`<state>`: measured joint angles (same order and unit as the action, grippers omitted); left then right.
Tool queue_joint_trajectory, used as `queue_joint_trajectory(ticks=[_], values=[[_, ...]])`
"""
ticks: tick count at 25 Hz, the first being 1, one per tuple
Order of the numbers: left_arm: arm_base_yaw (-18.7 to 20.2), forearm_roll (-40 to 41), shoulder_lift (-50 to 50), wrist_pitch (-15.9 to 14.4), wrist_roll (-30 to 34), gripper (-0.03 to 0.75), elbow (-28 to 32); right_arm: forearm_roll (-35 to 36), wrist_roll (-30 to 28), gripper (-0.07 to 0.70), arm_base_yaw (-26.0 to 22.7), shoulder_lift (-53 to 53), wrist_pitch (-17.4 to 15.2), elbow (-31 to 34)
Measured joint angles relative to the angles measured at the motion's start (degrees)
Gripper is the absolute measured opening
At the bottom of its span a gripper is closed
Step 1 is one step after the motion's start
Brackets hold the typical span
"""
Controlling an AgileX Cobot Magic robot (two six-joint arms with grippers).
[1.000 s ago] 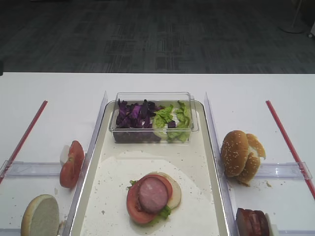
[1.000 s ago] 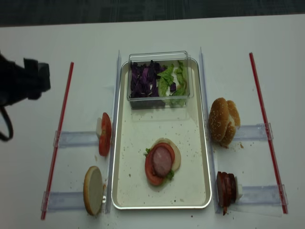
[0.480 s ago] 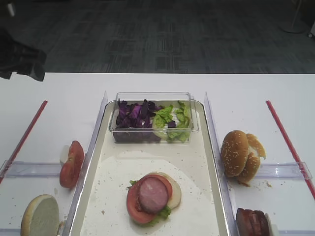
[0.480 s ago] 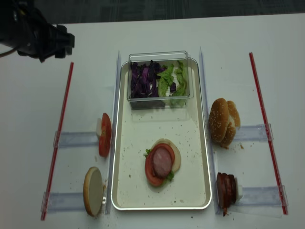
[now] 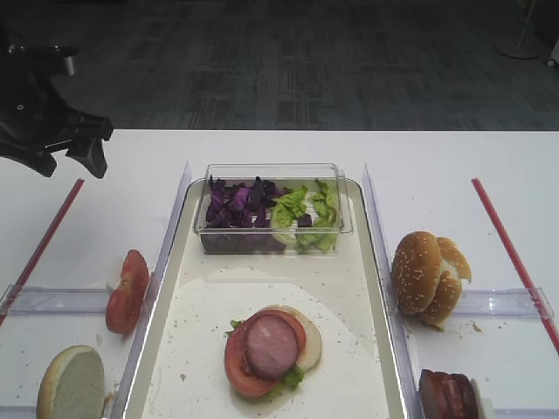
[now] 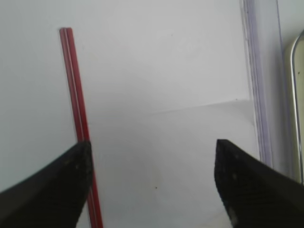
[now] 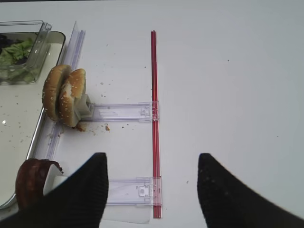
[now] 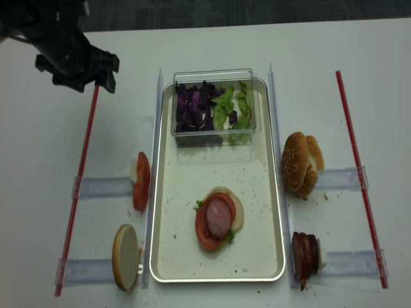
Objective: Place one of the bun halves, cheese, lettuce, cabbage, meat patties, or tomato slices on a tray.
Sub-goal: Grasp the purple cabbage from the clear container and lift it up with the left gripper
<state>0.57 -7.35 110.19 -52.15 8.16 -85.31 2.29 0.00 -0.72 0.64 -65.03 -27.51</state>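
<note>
The tray lies mid-table. On its near part a meat patty tops a tomato slice, lettuce and a pale bun half. A clear tub at its far end holds cabbage and lettuce. Tomato slices and a pale-faced bun half stand left of the tray. Sesame bun halves and meat patties stand on its right. My left gripper hangs open and empty over the far left table. My right gripper is open and empty.
Red strips run down both sides of the table. Clear plastic rails hold the loose food. In the left wrist view a red strip passes by the left finger, and a clear rail borders the tray rim.
My left arm has come in from the left edge, moving right and towards the far side, and now hangs over the far end of the left red strip. The food has not moved.
</note>
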Motion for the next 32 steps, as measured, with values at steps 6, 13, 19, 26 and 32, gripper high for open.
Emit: queue_joint_trajectory(ticks=[6, 13, 19, 26, 32], values=[[0.0, -0.09, 0.91, -0.4, 0.0, 0.492, -0.49, 0.0, 0.31, 0.445, 0.0, 0.0, 0.0, 0.0], [0.15, -2.01, 0.91, -1.09, 0.79, 0.492, -0.53, 0.0, 0.0, 0.445, 0.0, 0.0, 0.0, 0.0], [3.32, -2.01, 0.91, -2.16, 1.85, 0.492, -1.58, 0.0, 0.0, 0.445, 0.0, 0.0, 0.0, 0.0], [10.21, -2.01, 0.91, -6.05, 1.99, 0.492, -5.56, 0.0, 0.31, 0.445, 0.0, 0.0, 0.0, 0.0], [17.31, -2.01, 0.91, -6.87, 1.99, 0.492, -7.09, 0.0, 0.0, 0.445, 0.0, 0.0, 0.0, 0.0]])
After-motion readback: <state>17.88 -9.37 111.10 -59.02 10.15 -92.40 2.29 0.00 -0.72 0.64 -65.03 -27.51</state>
